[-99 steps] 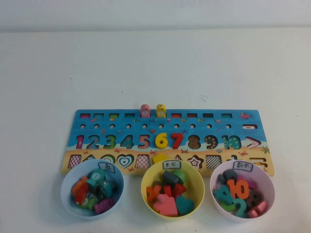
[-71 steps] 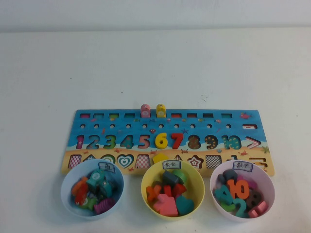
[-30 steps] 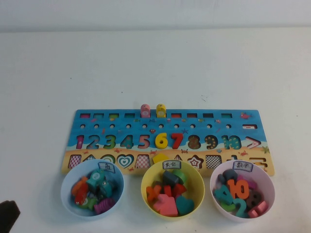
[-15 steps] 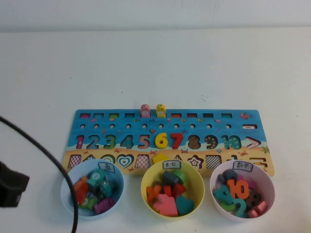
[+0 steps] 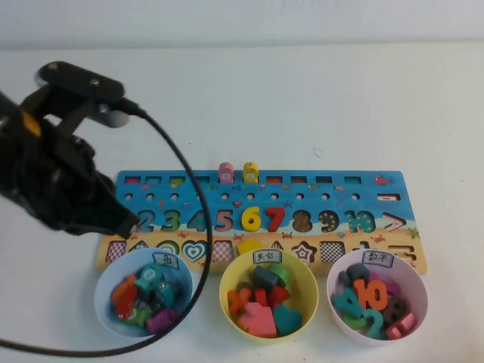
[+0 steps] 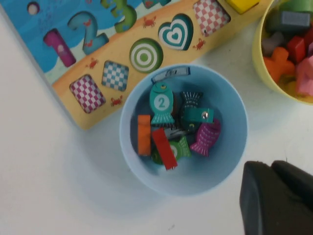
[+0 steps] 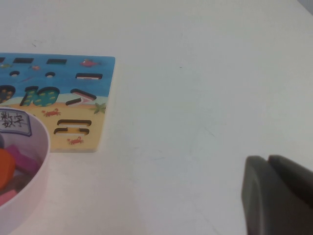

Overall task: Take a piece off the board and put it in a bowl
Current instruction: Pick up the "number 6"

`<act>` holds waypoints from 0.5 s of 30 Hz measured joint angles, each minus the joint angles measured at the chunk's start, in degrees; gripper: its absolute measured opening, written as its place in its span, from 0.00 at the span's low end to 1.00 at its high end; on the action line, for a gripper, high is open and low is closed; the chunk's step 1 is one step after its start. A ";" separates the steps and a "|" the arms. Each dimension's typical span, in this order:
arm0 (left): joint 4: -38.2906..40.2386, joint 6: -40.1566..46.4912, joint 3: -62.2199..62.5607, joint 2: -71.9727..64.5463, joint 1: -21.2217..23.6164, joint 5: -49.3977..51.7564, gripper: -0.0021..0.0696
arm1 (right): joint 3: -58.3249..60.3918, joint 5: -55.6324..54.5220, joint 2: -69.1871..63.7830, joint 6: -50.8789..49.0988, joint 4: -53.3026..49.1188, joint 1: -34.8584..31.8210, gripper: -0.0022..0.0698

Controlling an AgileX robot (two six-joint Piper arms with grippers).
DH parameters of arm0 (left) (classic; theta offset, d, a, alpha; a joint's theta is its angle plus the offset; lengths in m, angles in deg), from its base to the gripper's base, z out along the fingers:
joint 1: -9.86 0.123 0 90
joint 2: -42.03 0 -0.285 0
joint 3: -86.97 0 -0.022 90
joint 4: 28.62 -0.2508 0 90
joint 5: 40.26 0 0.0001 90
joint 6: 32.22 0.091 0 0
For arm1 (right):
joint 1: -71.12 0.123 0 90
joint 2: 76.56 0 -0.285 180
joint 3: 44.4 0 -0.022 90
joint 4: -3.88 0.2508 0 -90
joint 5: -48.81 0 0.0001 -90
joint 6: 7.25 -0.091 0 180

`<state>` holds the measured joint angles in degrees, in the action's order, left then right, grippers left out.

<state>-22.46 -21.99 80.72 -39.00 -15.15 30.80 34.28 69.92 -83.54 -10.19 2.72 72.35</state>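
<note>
The piece, a bright-yellow "6" [image 5: 251,218], sits in its slot at the middle of the board [image 5: 265,190], next to a red "7" [image 5: 275,219]. The board's left end shows in the left wrist view [image 6: 66,87] and its right end in the right wrist view [image 7: 105,88]. The pale pink bowl [image 5: 414,274] stands at the front right, with number pieces in it, and its rim [image 7: 41,156] is also seen from the right wrist. My left gripper [image 5: 125,221] hovers over the board's left end, shut and empty [image 6: 271,165]. My right gripper [image 7: 268,159] is shut and empty over bare table, right of the board.
A light blue bowl [image 5: 102,291] of fish pieces and a yellow bowl [image 5: 227,283] of shape pieces stand in front of the board. A yellow pentagon [image 5: 248,246] lies in the board's bottom row. Pink [image 5: 225,172] and yellow [image 5: 250,172] pegs stand at its far edge. The left arm's cable [image 5: 198,227] loops across the board.
My left arm has come in from the lower left and swung up over the board's left end, trailing its cable. Pieces and bowls have not moved.
</note>
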 joint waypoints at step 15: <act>-7.46 -1.74 24.82 -22.29 -8.65 0.00 0.06 | 0.00 0.00 0.00 0.00 0.00 0.00 0.01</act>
<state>-29.93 -23.73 105.54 -61.29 -23.80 30.80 34.28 69.92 -83.54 -10.19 2.72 72.35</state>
